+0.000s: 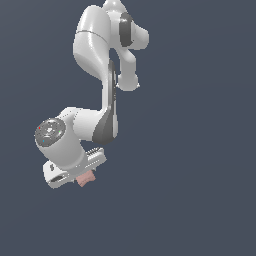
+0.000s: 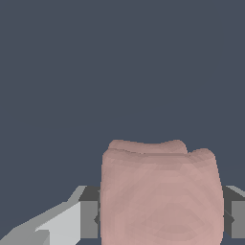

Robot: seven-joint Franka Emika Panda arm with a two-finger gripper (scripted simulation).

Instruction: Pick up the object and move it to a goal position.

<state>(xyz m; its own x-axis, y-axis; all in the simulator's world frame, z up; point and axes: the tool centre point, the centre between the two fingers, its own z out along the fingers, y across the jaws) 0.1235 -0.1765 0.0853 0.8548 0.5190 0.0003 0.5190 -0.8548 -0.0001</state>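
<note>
Pincer (image 1: 84, 176) and arm (image 1: 97, 45) fill the exterior view's left half: the white arm comes down from the top edge, bends at a grey-banded joint, and ends in the round wrist and the broad white hand, low and to the exterior view's left. No goal marker shows against the plain dark blue-grey ground in either view, so I cannot tell which way the goal lies. Between the hand's two fingers sits the object (image 1: 86, 178), a small pale salmon-pink lump, much narrower than the hand, poking out just below its lower edge. In the wrist view the object (image 2: 161, 196) bulks large and close, with a grey finger (image 2: 88, 217) tight against one flank and another finger tight against the opposite flank; the pincer looks to be pinching the lump across its width, with no gap showing on either side. The lump is roughly as wide as tall, so it has no clear long axis. The relation that matters for the coming move is that the object sits directly in the pincer's bite, centred between the fingers, so it should travel with the hand. Whether it rests on a table or hangs clear of it cannot be told, since no surface edge or shadow shows.
</note>
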